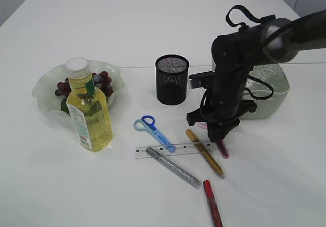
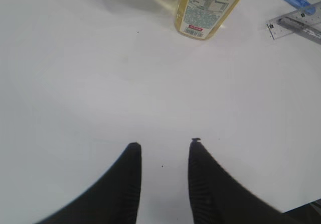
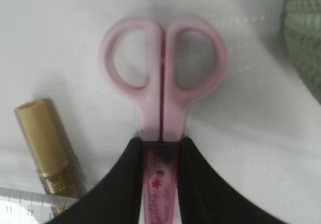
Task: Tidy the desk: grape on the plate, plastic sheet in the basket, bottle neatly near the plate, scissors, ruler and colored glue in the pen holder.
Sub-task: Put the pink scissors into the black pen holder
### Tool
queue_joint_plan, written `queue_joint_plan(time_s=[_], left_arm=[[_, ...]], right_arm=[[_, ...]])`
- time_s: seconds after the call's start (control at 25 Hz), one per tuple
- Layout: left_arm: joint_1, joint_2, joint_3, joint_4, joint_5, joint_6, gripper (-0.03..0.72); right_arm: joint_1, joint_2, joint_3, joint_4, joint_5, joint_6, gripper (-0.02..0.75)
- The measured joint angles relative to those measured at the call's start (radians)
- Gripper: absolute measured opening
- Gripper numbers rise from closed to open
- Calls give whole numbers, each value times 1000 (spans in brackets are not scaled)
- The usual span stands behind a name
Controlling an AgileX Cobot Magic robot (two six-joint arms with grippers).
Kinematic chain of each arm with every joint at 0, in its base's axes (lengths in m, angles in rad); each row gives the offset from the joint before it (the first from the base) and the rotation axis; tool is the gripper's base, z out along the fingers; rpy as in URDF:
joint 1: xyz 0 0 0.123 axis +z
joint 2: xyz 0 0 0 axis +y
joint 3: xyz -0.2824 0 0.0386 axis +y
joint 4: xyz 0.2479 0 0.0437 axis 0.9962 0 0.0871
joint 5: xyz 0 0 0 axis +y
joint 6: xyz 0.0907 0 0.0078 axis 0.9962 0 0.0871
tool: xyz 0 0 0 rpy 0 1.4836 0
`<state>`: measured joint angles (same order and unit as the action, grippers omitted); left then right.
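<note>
- The white table [image 1: 153, 28] takes up everything; the right arm [image 1: 239, 59] reaches in from the upper right and hangs low over the clutter.
- Green basket [image 1: 272, 92] sits just behind that arm, black mesh pen holder [image 1: 171, 79] near the middle, the holder empty as far as I can see.
- Plate [image 1: 46, 89] on the left has the grapes [image 1: 63, 88] on it, and the yellow bottle [image 1: 89, 110] stands upright right in front, touching or nearly so.
- Clear ruler [image 1: 173, 151] lies flat, with a silver glue stick [image 1: 173, 167] and a gold one [image 1: 205, 153] crossing it, a red one [image 1: 212, 202] lower down, blue scissors [image 1: 154, 130] just above.
- Right gripper [image 3: 160, 184] is clamped on the pink scissors [image 3: 163, 73], 2 fingers squeezing the part just below the handles; loops stick out ahead of the tips.
- Left gripper [image 2: 164, 184] hovers over bare table, fingers apart, holding nothing.
</note>
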<state>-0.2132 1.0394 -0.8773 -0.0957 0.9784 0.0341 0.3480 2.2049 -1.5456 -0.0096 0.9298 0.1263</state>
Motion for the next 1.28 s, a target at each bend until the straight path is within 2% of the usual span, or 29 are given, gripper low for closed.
queue_joint_plan(time_s=[0.56,1.04,1.28], left_arm=[[0,0,0,0,-3,0,241],[0,0,0,0,-3,0,241],[0,0,0,-4,-3,0,241]], right_arm=[[0,-61,-21,23,40,-80,134],[0,-140,-42,245,88,-284,133],[-2,-175,-116,338,94,-366,133]])
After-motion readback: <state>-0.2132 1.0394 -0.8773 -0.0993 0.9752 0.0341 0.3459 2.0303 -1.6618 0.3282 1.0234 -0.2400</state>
